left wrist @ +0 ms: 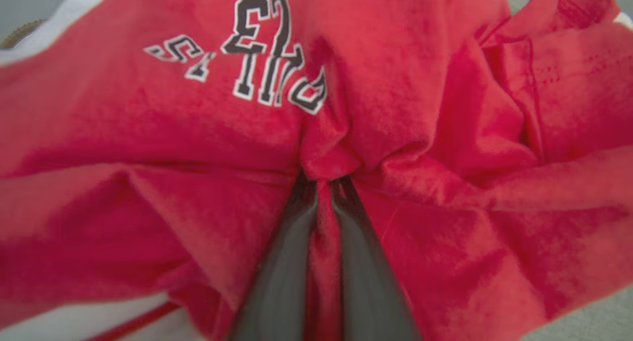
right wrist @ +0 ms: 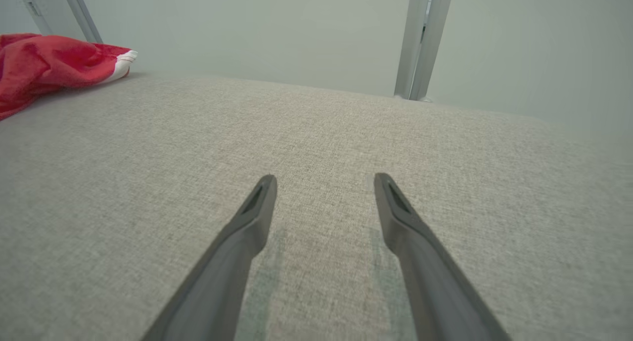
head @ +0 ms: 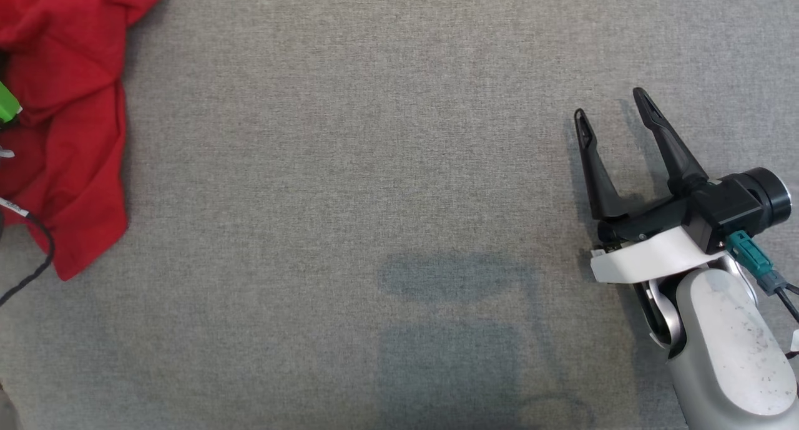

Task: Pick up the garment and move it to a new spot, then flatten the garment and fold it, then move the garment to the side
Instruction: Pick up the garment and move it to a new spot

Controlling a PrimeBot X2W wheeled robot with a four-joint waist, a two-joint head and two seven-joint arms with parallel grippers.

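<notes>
The left jaws are clenched on a pinched fold of the red garment [left wrist: 445, 133]. In the left wrist view their two dark fingers [left wrist: 279, 286] stand close together with a strip of the cloth between them. Around the pinch the cloth bunches in deep creases, with black-and-white lettering [left wrist: 267, 69] above it and white trim [left wrist: 59, 17] at the upper left edge.

The right jaws are released, their fingers spread wide with nothing between them, over the bare grey bench [head: 374, 168] on its right side.

In the head view the garment sits crumpled at the far left of the bench, well apart from the right jaws, and a black cable [head: 50, 249] curves across its lower part. In the right wrist view, metal posts [right wrist: 420, 39] stand behind the bench before a pale wall [right wrist: 247, 29].
</notes>
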